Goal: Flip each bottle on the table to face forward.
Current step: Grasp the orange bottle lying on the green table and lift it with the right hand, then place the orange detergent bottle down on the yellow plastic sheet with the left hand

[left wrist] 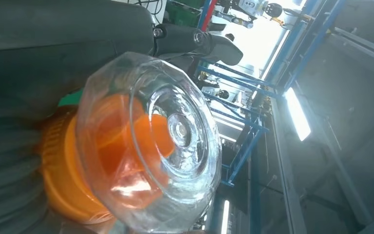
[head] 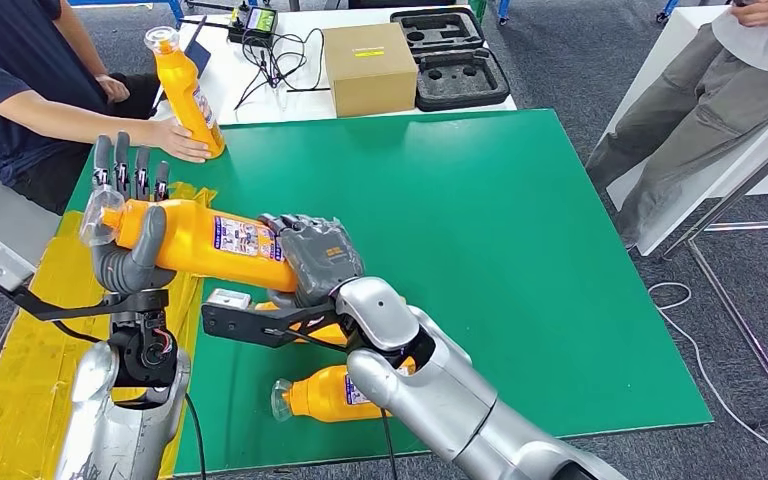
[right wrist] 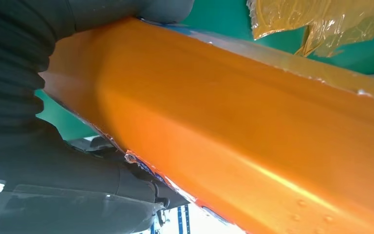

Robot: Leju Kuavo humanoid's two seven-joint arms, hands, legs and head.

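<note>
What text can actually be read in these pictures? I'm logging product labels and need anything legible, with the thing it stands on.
None reads clearly.
Held bottle, gripped by the left hand and right hand: label print too small.
Bottle lying on the table: label mostly hidden.
Upright bottle under a person's hand: label blurred.
Cardboard box: yellow sticker, unreadable.

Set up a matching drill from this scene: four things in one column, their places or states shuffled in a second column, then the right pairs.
Things:
1. bottle held in the air
2. bottle near the table's front edge
3. bottle at the far left corner
4. cardboard box

Places or states:
A. upright under a person's hand
B. on the white table behind
C. gripped by the left hand and right hand
D. lying on its side on the green table

Pairs: 1-C, 2-D, 3-A, 4-B
</note>
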